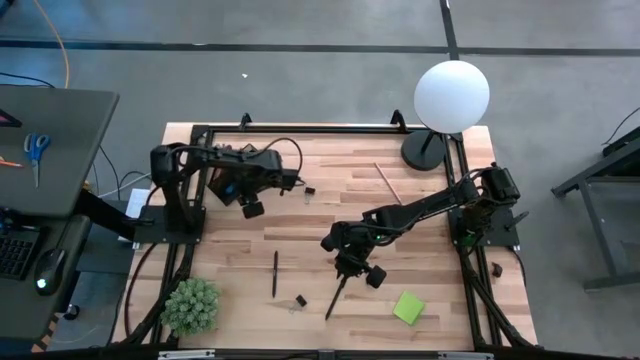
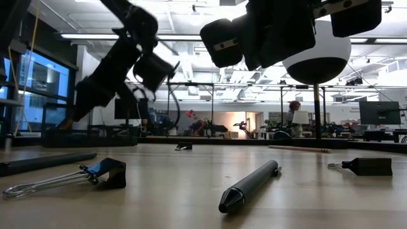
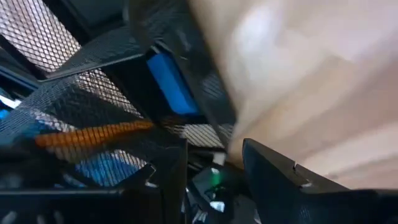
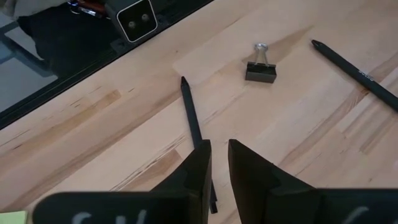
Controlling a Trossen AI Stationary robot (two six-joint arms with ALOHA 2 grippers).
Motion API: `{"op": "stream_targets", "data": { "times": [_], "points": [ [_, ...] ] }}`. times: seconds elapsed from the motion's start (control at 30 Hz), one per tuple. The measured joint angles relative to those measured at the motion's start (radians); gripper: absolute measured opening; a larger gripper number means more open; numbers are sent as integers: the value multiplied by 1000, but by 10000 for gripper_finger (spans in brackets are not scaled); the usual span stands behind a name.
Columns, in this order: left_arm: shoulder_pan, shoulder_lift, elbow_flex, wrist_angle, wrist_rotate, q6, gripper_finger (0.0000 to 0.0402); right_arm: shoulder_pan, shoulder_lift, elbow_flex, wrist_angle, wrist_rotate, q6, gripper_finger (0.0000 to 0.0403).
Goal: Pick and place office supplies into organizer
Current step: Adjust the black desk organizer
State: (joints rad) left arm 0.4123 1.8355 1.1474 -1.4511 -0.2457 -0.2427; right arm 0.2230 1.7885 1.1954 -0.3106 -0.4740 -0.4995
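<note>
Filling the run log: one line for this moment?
right gripper: open over black pen | left gripper: at organizer | binder clip: loose

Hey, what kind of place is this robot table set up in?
Probably a robotics lab or open workshop: a wooden table in a black frame, bare ceiling lights and more work stations behind, and a desk with a keyboard beside it.

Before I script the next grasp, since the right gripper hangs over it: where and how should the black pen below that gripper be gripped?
Grip the black pen mid-barrel, coming straight down with the right gripper, fingers on either side of the shaft. It lies flat on the table, slim and straight, with bare wood along both sides; the binder clip lies apart from it.
</note>
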Motion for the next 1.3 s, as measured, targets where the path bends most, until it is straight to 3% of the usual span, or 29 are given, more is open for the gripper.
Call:
{"op": "stream_targets", "data": {
  "times": [0.27, 0.5, 0.63, 0.83, 0.93, 1.3],
  "points": [
    [93, 0, -130, 209, -19, 79, 143, 0, 0, 0, 8, 0, 1, 46],
    [142, 0, -147, 265, -137, 91, 137, 0, 0, 0, 19, 0, 1, 44],
    [174, 0, -146, 305, -186, 132, 102, 0, 0, 0, 20, 0, -1, 44],
    [213, 1, -148, 355, -229, 190, 13, 0, 0, 0, 20, 0, -2, 42],
    [217, 1, -147, 368, -263, 206, 11, 0, 0, 0, 20, 0, -4, 43],
    [250, -2, -145, 351, -177, 159, 6, 0, 0, 0, 20, 0, -6, 40]
  ]
}}
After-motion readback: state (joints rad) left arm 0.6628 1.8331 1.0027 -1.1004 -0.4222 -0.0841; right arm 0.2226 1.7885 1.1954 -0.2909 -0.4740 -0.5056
